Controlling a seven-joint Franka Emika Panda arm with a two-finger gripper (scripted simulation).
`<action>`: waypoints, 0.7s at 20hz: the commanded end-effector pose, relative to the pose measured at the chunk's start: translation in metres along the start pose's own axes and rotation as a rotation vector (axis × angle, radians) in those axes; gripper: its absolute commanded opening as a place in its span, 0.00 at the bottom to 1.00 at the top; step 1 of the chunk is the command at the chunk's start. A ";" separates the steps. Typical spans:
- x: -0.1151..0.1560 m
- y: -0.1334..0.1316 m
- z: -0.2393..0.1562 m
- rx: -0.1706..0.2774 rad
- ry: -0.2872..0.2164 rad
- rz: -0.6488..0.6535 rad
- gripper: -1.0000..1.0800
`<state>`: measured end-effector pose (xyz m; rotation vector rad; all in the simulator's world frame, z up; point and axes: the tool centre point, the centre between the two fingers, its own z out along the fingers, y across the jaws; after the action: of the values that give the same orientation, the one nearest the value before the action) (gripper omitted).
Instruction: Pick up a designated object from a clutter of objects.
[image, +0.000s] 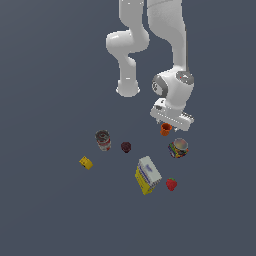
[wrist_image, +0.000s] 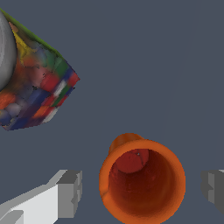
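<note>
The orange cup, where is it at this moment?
In the exterior view the orange cup sits directly under the gripper, just up-left of the multicoloured round-topped item. The wrist view shows it between the open jaws.

Simulated scene: flat featureless grey ground (image: 45, 210), rendered arm (image: 167, 45), no room.

orange cup (wrist_image: 142, 181) btwn open claw (wrist_image: 144, 189) fingers (wrist_image: 70, 192), multicoloured item (wrist_image: 37, 83) nearby

Grey floor (image: 45, 210) carries can (image: 103, 140), plum (image: 126, 147), cube (image: 86, 162), box (image: 147, 175), strawberry (image: 171, 184), orange cup (image: 165, 129)
</note>
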<state>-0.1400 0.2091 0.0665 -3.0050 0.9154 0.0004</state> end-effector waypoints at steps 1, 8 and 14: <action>0.000 0.000 0.011 0.000 0.000 0.000 0.96; 0.000 0.000 0.029 0.000 0.000 0.001 0.96; 0.000 0.000 0.029 0.000 0.000 0.002 0.00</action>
<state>-0.1400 0.2093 0.0381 -3.0047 0.9180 0.0001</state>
